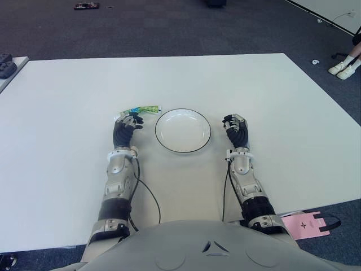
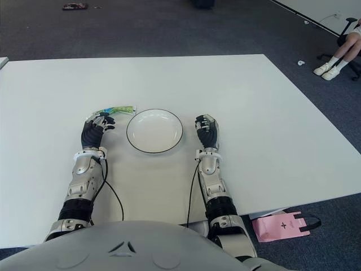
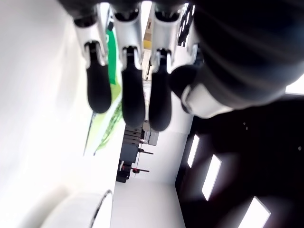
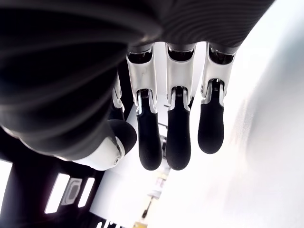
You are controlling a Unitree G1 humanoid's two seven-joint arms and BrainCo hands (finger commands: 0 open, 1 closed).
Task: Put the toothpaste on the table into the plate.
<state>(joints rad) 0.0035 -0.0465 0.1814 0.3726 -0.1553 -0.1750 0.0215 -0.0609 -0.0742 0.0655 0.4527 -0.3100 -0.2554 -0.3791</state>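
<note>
A green and white toothpaste tube [image 1: 142,109] lies flat on the white table [image 1: 79,84], just left of a round white plate [image 1: 183,132] with a dark rim. My left hand [image 1: 129,122] sits right in front of the tube, its fingertips reaching over the tube's near end. In the left wrist view the fingers [image 3: 133,95] hang straight and relaxed above the green tube [image 3: 112,52], not closed around it. On the other side of the plate, my right hand [image 1: 235,124] shows with loosely extended fingers [image 4: 178,142] and nothing in it.
A pink bag [image 1: 307,224] lies on the floor past the table's near right corner. A seated person's feet [image 1: 344,68] show at the far right. A dark object [image 1: 7,65] sits on another surface at the left edge.
</note>
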